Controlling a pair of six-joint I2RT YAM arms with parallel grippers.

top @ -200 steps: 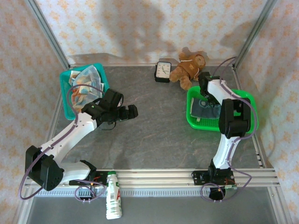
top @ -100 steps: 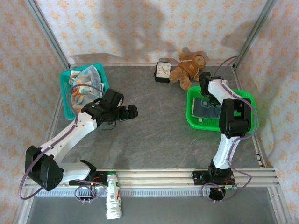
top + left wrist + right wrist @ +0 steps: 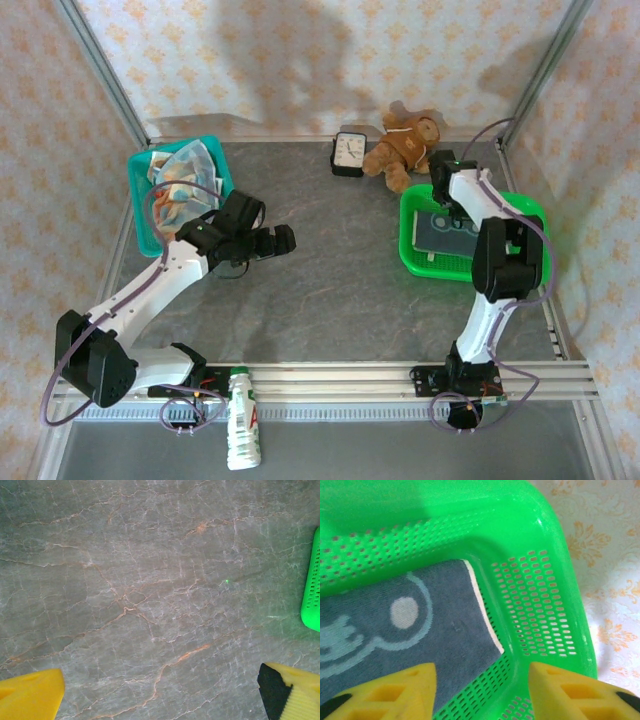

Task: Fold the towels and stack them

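Snagging is the risk — right jaws, apart and empty, hang over the folded navy towel (image 3: 395, 625) in the green basket (image 3: 540, 610) and could drag its corner; left jaws gape above the desk (image 3: 150, 580).

grey veined tabletop (image 3: 340, 290): teal basket (image 3: 141, 212) far left, green basket (image 3: 415, 265) right, clock (image 3: 349, 153) and teddy bear (image 3: 405, 145) at back.

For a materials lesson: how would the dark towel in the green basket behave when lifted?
Probably floppy: the dark towel is thin cloth lying flat in the green basket. Likely light; its looped surface should resist slipping.
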